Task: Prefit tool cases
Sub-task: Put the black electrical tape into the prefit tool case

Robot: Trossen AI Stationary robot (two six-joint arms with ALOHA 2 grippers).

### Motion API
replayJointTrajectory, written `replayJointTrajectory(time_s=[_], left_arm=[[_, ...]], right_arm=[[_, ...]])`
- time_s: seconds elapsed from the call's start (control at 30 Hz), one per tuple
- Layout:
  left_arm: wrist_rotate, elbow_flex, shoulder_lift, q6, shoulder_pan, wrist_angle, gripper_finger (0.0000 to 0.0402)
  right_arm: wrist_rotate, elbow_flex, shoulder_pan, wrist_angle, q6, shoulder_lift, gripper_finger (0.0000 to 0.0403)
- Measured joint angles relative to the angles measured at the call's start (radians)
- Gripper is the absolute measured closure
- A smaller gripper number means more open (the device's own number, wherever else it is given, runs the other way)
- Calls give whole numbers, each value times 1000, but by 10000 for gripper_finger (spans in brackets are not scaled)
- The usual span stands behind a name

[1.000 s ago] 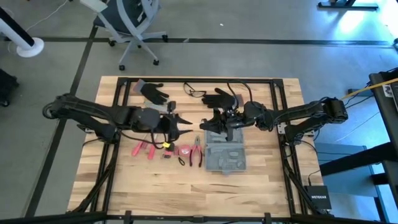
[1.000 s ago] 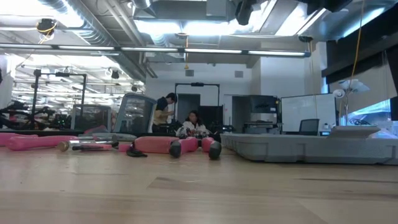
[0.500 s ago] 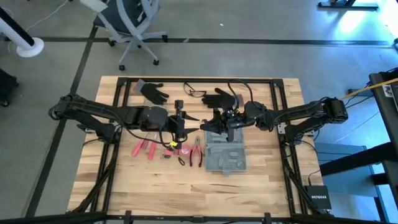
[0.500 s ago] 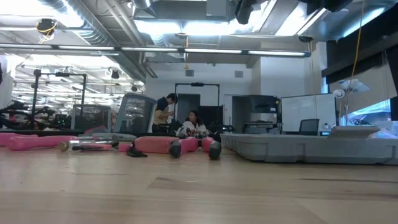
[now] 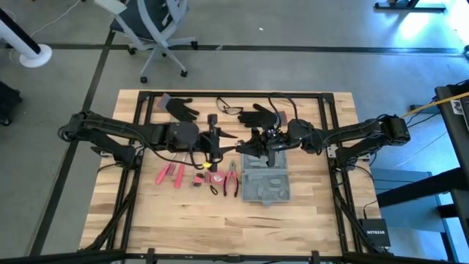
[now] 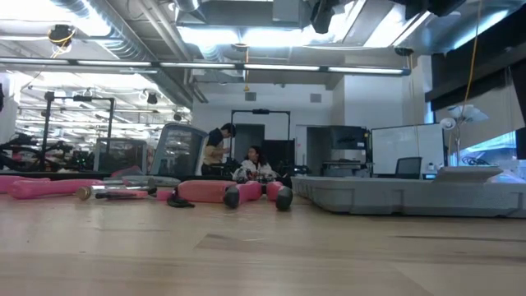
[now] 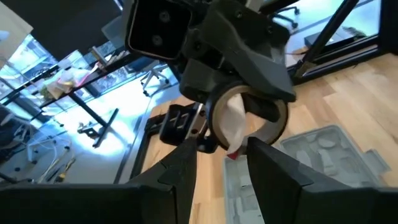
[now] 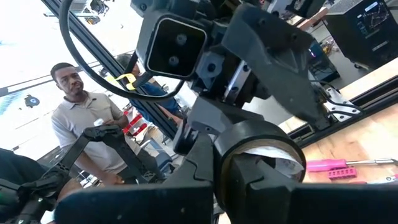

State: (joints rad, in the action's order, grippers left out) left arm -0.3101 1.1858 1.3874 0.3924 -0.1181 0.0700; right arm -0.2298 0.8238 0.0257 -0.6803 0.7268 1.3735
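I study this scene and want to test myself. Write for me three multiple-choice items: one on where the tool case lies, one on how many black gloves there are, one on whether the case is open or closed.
1. Where does the tool case lie?
A. on the floor under the office chair
B. on the table, beside the red-handled pliers
C. on top of a glove

2. How many black gloves lie on the table?
A. two
B. four
C. none

3. In what state is the tool case?
A. closed and standing on its edge
B. closed and lying flat
C. open, with the moulded slots facing up

Answers:
1 B: the high view shows the tool case on the table, next to the pliers.
2 A: one glove and a second glove lie along the far edge.
3 C: its grey slots show from above.
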Motion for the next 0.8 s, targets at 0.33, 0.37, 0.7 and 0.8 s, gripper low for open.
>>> replayJointTrajectory(time_s=[0.33, 0.37, 0.7, 0.8], left_arm=[[9, 0, 21, -30, 3, -20, 351], [-2, 0, 19, -30, 3, -22, 364], [-11, 12, 9, -128, -1, 44, 401], [3, 49, 9, -169, -14, 112, 401]], right_arm=[[-11, -1, 0, 3, 1, 0, 394], [-13, -1, 0, 1, 1, 0, 394], [-25, -1, 0, 1, -11, 6, 394], [-15, -1, 0, -9, -18, 6, 398]])
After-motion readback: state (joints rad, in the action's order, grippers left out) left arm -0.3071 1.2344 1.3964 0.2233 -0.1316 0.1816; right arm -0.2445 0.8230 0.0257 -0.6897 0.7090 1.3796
